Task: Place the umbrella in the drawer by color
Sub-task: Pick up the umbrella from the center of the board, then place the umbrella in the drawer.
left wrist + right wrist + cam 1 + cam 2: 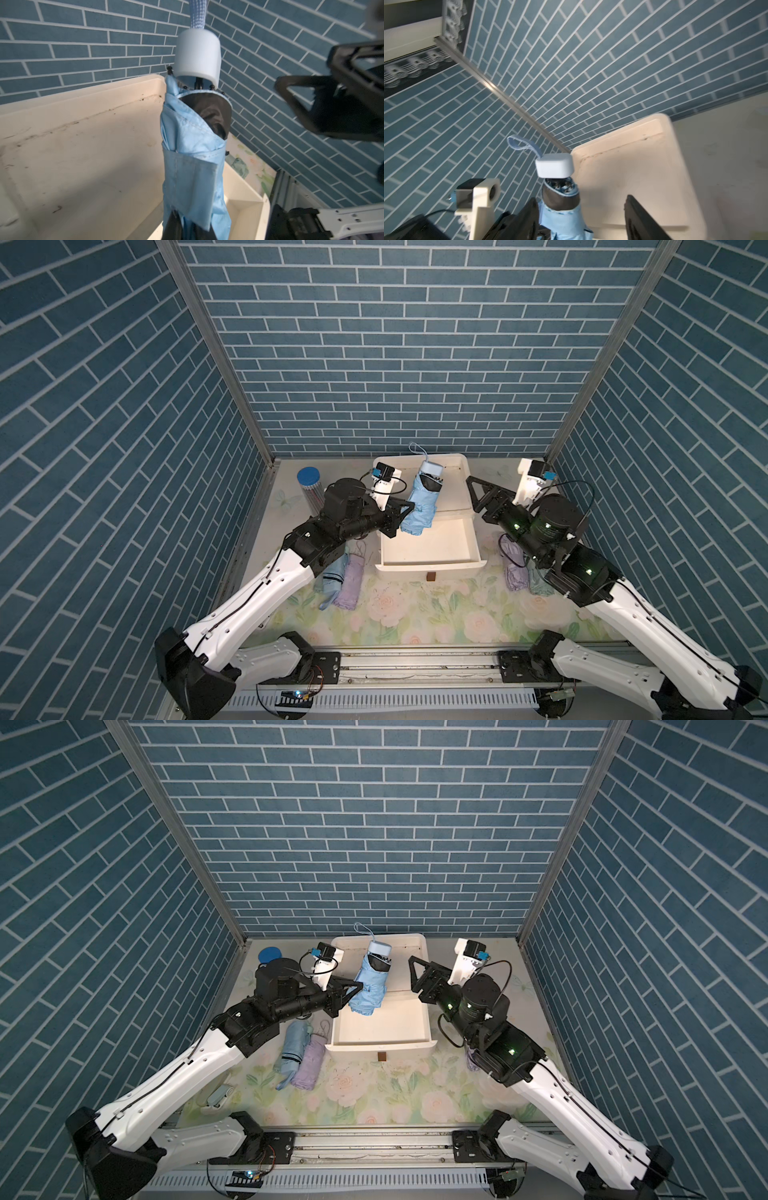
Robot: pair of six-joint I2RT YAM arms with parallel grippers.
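Right now my left jaws (404, 515) are clamped on the light blue umbrella (422, 506), gripping its folded canopy from the 9 o'clock side. It hangs clear of the table (415, 614), its pale handle (197, 56) up and toward 12 o'clock. Its lower end is over the back of the open drawer (473, 541), where that meets the white cabinet top (455, 489). My right jaws (476, 497) stand wide and hold nothing, near the umbrella at its 3 o'clock. At the drawer's 8 o'clock a second blue umbrella (332, 578) and a purple umbrella (351, 583) lie side by side, touching. At its 4 o'clock a lilac umbrella (514, 576) and a green umbrella (540, 587) lie partly under my right arm (648, 614).
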